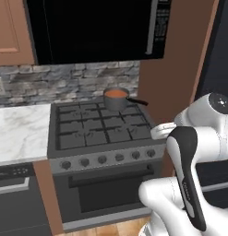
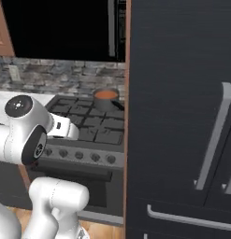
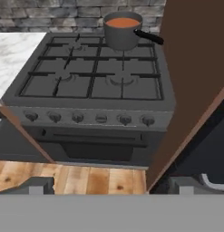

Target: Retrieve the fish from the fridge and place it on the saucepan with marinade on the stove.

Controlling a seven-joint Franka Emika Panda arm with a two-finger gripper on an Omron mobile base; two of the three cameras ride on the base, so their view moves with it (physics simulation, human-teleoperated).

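1. You get flat, even rendered light in all three views, with no source you can pick out.
2. The fridge [image 2: 177, 116] and the microwave [image 1: 94, 27] read near-black, with little surface detail.
3. The marble counter [image 1: 21, 129] is the brightest area, not blown out.
4. The saucepan [image 3: 122, 31] casts only a faint shadow on the stove [image 3: 93, 72].
5. Edges look soft and low in resolution; no lens bending.

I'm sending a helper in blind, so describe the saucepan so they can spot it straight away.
Find the dark grey stove beside the white marble counter. On its back right burner sits the saucepan, small, round, grey metal. It alone has a dark straight handle and orange-red marinade inside.
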